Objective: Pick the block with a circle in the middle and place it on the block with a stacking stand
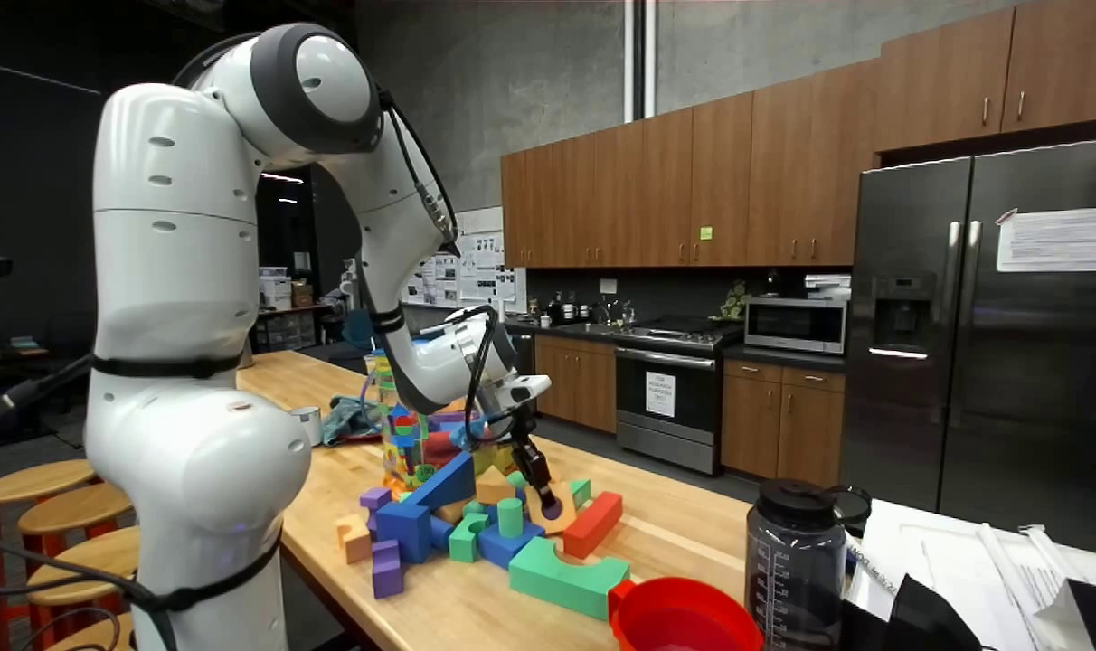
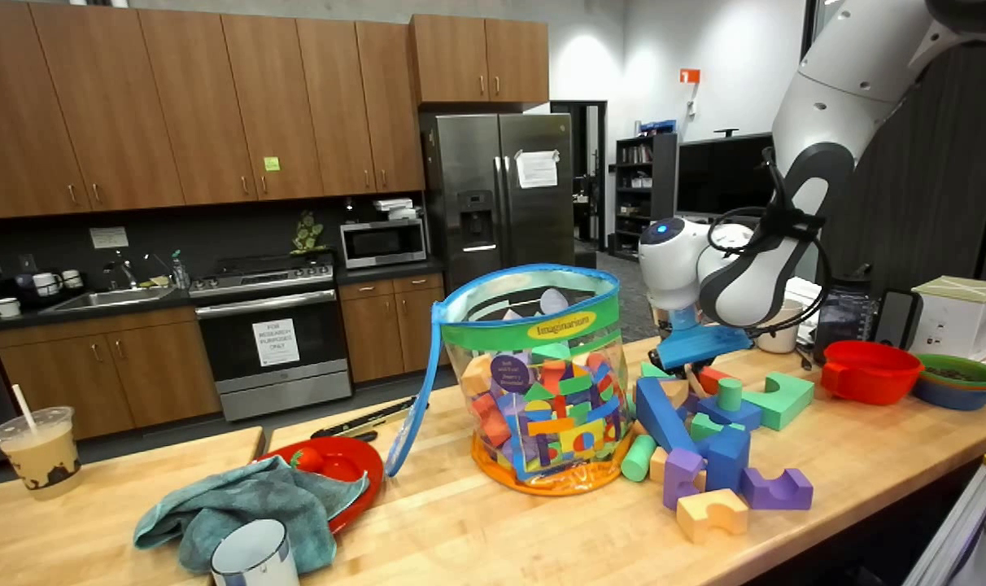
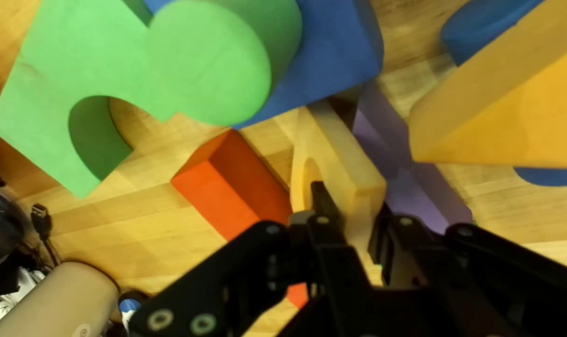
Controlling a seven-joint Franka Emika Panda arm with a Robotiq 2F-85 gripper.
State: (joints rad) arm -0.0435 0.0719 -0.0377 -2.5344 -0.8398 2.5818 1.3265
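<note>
Nearest the wrist camera, my black gripper (image 3: 351,208) is clamped on the pale orange block with a circular hole (image 3: 339,154), its fingers (image 3: 328,206) pressed to opposite broad faces. The finger at the left of that view overlaps the hole; how far it reaches inside, I cannot tell. I see the block on edge among the loose blocks (image 1: 403,532), and whether its lower edge touches the wooden table (image 1: 693,542) I cannot make out. A purple block (image 3: 414,196) lies just beside one face, a red block (image 3: 246,187) just beside the other. Close by, a green cylinder (image 3: 208,61) stands upright on a blue block (image 3: 335,51), its flat end uppermost; I find this pair in both exterior views. In an exterior view, a green arch block (image 1: 557,579) lies in front of the pair, and my white arm (image 1: 173,253) bends over the table. At the near end there, I note a red cup (image 1: 643,624) and a dark translucent water bottle (image 1: 792,570). In an exterior view, a clear bag with a green band (image 2: 493,338) stands next to the loose blocks, filled with coloured blocks (image 2: 558,423), and a long blue wedge (image 2: 660,415) lies between the bag and the cylinder. Farther along the table, a teal cloth (image 2: 241,496) lies partly over a red plate (image 2: 371,472), and a white mug (image 2: 273,570) stands just beside the cloth.
</note>
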